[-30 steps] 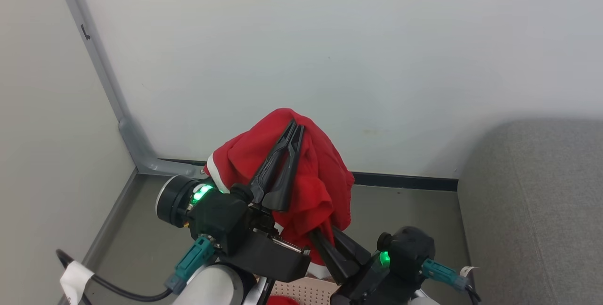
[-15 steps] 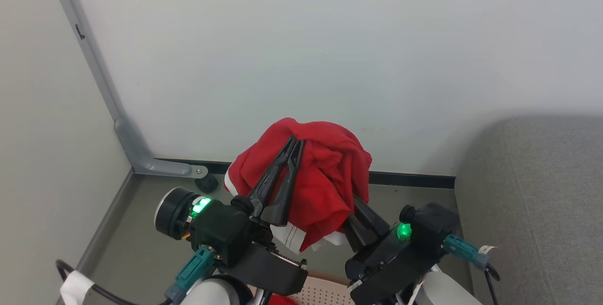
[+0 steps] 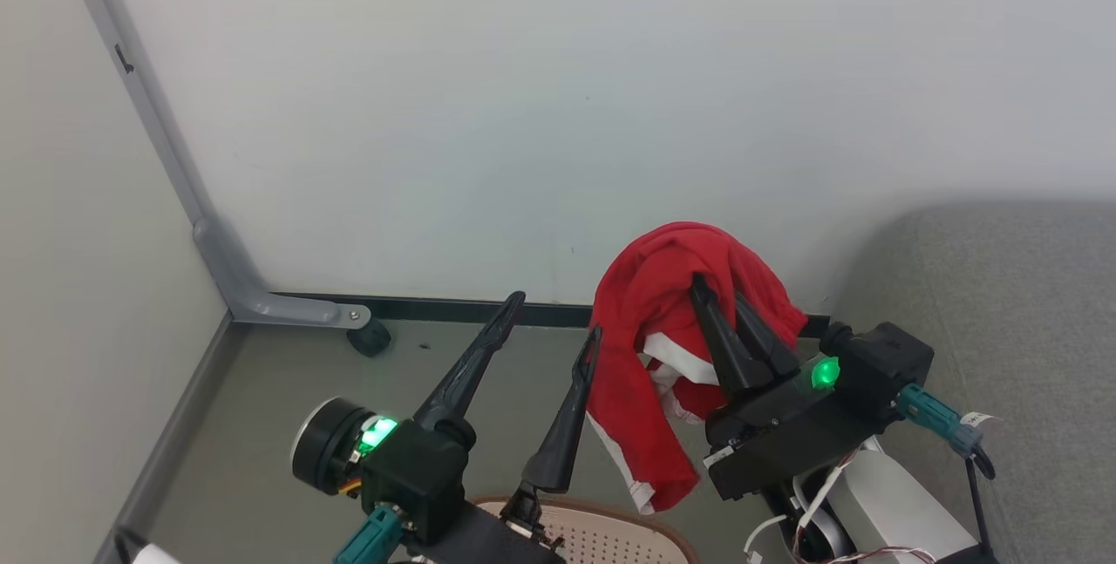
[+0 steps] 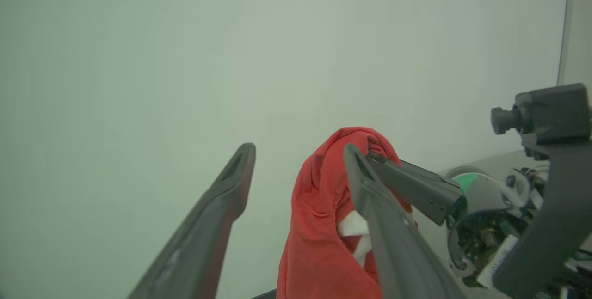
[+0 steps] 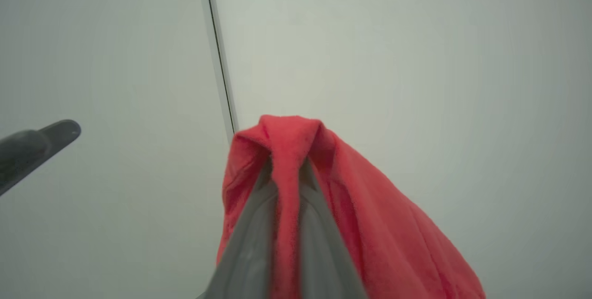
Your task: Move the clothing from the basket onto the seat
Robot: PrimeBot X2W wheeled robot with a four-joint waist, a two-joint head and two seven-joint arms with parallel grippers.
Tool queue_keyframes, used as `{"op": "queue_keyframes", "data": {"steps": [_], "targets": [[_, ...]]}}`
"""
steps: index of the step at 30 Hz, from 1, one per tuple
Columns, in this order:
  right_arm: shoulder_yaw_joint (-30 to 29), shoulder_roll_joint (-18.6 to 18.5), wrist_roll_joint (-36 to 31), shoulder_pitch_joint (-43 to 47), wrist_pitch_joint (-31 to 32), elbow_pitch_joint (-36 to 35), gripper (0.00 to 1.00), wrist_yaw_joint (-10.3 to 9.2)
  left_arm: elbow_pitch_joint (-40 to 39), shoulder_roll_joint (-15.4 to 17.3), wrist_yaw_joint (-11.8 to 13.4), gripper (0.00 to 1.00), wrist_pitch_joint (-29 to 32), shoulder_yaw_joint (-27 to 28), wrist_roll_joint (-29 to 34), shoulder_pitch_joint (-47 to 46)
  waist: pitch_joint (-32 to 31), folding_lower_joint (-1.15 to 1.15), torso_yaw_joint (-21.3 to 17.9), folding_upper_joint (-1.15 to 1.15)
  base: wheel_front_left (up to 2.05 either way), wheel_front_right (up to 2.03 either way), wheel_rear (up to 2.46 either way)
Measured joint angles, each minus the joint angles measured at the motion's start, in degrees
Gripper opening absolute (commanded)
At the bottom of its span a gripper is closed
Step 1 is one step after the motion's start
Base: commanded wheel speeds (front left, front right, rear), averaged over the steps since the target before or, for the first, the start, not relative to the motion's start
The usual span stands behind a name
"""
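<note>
**A:** Any writing to read?

**B:** None legible. A white tag on the right arm's cable, at 4 o'clock in the head view, is too small to make out.

**A:** Left to right, then?

**B:** At 8 o'clock there is a dark caster below a grey frame post. At 6 o'clock the left gripper has its fingers spread wide, holding nothing. The basket is cut off by the bottom edge.

**A:** And the clothing?

**B:** The clothing, red with white trim, hangs toward 4 o'clock, pinched between the right gripper's closed fingers. Its folds hide any lettering. The seat is at 3 o'clock, cropped at the right edge.
</note>
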Motion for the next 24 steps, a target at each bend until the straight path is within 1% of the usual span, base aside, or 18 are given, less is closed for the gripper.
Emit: {"op": "queue_keyframes", "data": {"steps": [5, 9, 16, 20, 24], "targets": [[0.0, -0.2, -0.4, 0.0, 0.0, 0.0, 0.0, -0.31, -0.6, 1.3, 0.0, 1.0, 0.1, 1.5, 0.1, 3.6, 0.2, 0.0, -1.3, 0.0, 0.0, 0.0, 0.0], [-1.3, -1.3, -0.4, 0.5, -0.1, -0.6, 0.0, -0.82, -0.8, 2.2, 0.4, 1.0, 0.5, 2.2, 0.1, 6.4, 0.4, 0.0, -2.9, 0.0, 0.0, 0.0, 0.0], [-3.5, -3.9, -0.8, 3.0, -0.5, -3.4, 0.0, -1.9, -1.6, 2.2, 0.4, 1.0, 0.6, 2.5, 1.6, 9.6, 0.9, 0.0, -6.6, 0.0, 0.0, 0.0, 0.0], [-4.6, -4.6, -0.8, 3.9, -0.5, -4.5, 0.0, -2.82, -1.9, 1.9, 0.4, 1.0, 1.0, 2.1, 1.9, 10.8, 1.6, 0.0, -8.9, 0.0, 0.0, 0.0, 0.0], [-5.8, -4.9, -0.8, 4.8, -0.5, -6.0, 0.0, -3.34, -2.2, 1.5, 0.5, 1.0, 1.2, 1.3, 2.4, 10.9, 2.4, 0.0, -11.4, 0.0, 0.0, 0.0, 0.0]]}}
